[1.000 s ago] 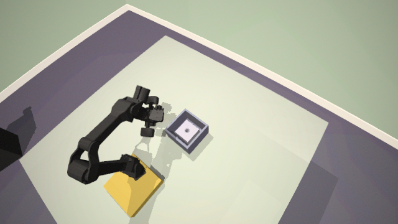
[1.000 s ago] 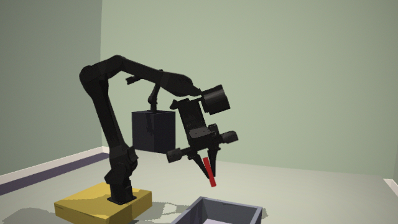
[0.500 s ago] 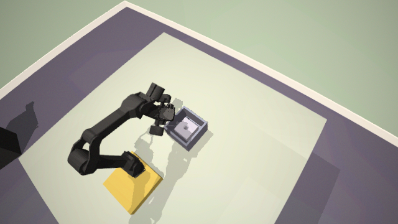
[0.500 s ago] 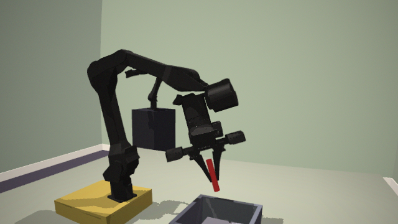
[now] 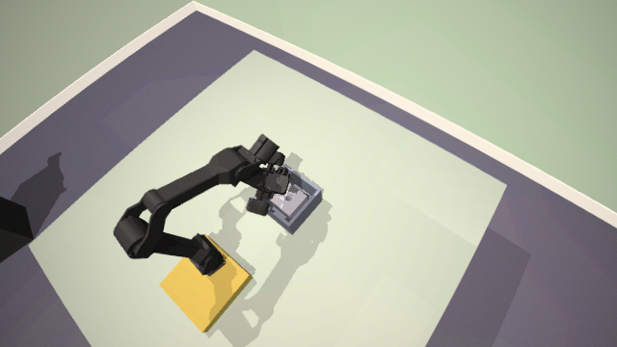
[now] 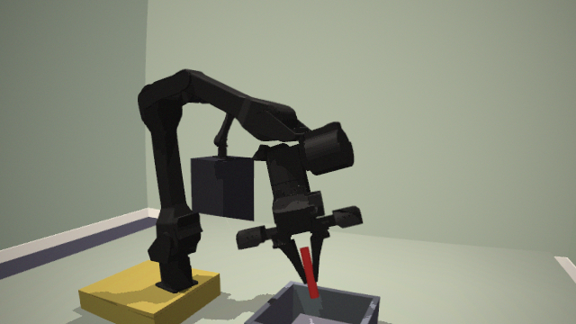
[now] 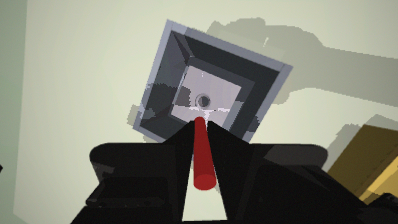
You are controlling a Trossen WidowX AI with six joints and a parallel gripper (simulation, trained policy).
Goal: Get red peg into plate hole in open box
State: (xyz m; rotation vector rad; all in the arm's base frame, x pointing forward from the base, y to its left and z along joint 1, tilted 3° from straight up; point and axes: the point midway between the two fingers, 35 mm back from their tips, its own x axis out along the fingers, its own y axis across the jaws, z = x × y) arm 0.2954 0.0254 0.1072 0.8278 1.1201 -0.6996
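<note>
The red peg (image 6: 308, 265) (image 7: 202, 150) is between the fingers of my gripper (image 6: 310, 280) (image 7: 200, 124), which is shut on it. The peg leans slightly in the exterior view, its lower end sticking out below the fingertips. The open grey box (image 5: 306, 217) (image 6: 351, 306) (image 7: 230, 48) stands under the gripper. Its pale plate (image 5: 294, 204) (image 7: 220, 85) has a round hole (image 5: 288, 198) (image 7: 203, 101). In the wrist view the peg's far end appears just below the hole, over the plate. How high it hangs is hard to tell. The hand hides the fingers in the top view.
The arm's yellow base block (image 5: 193, 294) (image 6: 112, 292) (image 7: 385, 185) stands to one side of the box. A dark block (image 6: 220, 189) shows behind the arm in the exterior view. The box walls rise around the plate on all sides.
</note>
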